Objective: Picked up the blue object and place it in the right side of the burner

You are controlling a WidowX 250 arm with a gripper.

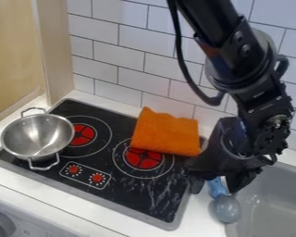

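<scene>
The gripper (216,187) hangs low at the lower right, over the strip of counter between the stove and the sink. Its two fingers stand apart, one on each side of the handle of a blue spoon-like object (225,209). The object's rounded end points toward the front, beside the sink's left edge, and the top of its handle is hidden under the gripper. To the left, the black stove's right burner (144,159) is partly covered by an orange cloth (166,133).
A metal pot (37,136) with two handles stands at the stove's left side, beside the left burner (82,134). The grey sink (276,194) lies at the right. A tiled wall (132,58) rises behind the counter.
</scene>
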